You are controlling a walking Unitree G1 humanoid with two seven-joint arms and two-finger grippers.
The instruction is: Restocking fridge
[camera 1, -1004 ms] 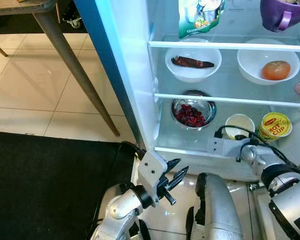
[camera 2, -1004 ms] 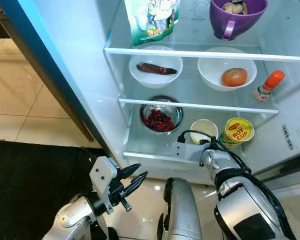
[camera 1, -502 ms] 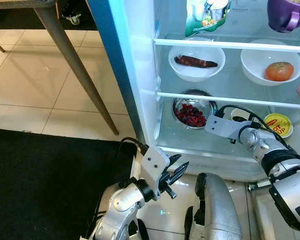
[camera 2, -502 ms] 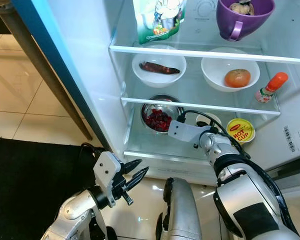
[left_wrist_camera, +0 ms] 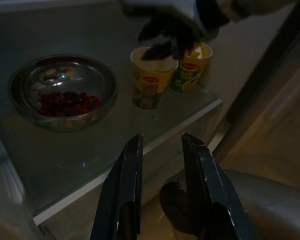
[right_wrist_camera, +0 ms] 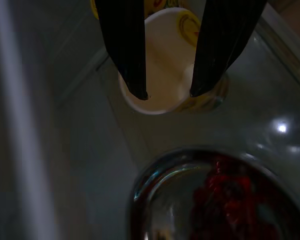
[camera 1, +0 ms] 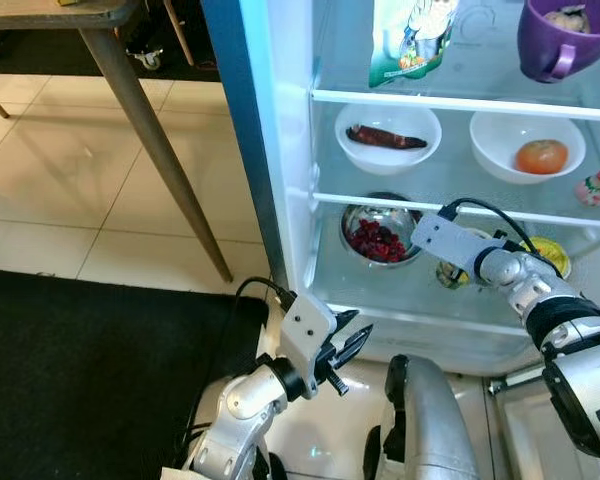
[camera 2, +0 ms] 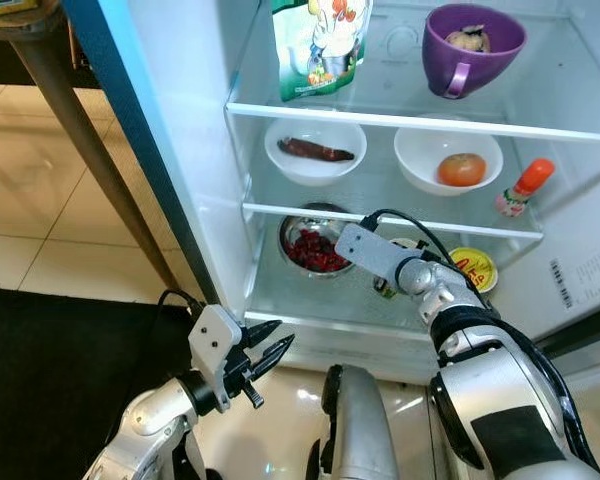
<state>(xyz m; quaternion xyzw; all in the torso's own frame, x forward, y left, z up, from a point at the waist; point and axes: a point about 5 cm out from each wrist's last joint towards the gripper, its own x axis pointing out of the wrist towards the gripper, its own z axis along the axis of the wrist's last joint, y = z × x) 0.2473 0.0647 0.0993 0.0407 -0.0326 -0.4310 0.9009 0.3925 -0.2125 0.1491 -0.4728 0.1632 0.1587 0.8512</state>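
Fridge (camera 2: pixel 195 190) standing open, glass shelves lit. Right gripper (right_wrist_camera: pixel 167 92) reaching into the lowest shelf (left_wrist_camera: pixel 115 145), fingers (right_wrist_camera: pixel 127 50) spread apart and hanging just over the rim of an open white-lined paper cup (right_wrist_camera: pixel 162 75); one finger tip over the cup's mouth, the other at its edge, not closing on anything; contact with the rim impossible to tell. Cup sitting upright on the lowest shelf, just beside a yellow "Hot Cup" noodle tub (camera 2: pixel 474 268) with its lid on, the two nearly touching in the left wrist view. Steel bowl of red berries (camera 2: pixel 314 245) resting on the same shelf, to the left of the cup, near but apart. Middle shelf carrying a white bowl with a dark reddish sausage-like piece (camera 2: pixel 315 150), a second white bowl holding a tomato (camera 2: pixel 462 169), and a small orange-capped bottle (camera 2: pixel 520 187) standing farther right. Top shelf holding a green-and-white pouch (camera 2: pixel 318 45) upright and a purple mug (camera 2: pixel 470 45) with something pale inside. Left gripper (camera 1: pixel 342 345) hanging low outside the fridge, below its bottom edge, fingers (left_wrist_camera: pixel 125 195) parted slightly and gripping nothing, pointing toward the lowest shelf. Grey-legged desk (camera 1: pixel 130 110) standing on the tiled floor (camera 1: pixel 70 190) to the left, black mat (camera 1: pixel 80 380) lying under the left arm.
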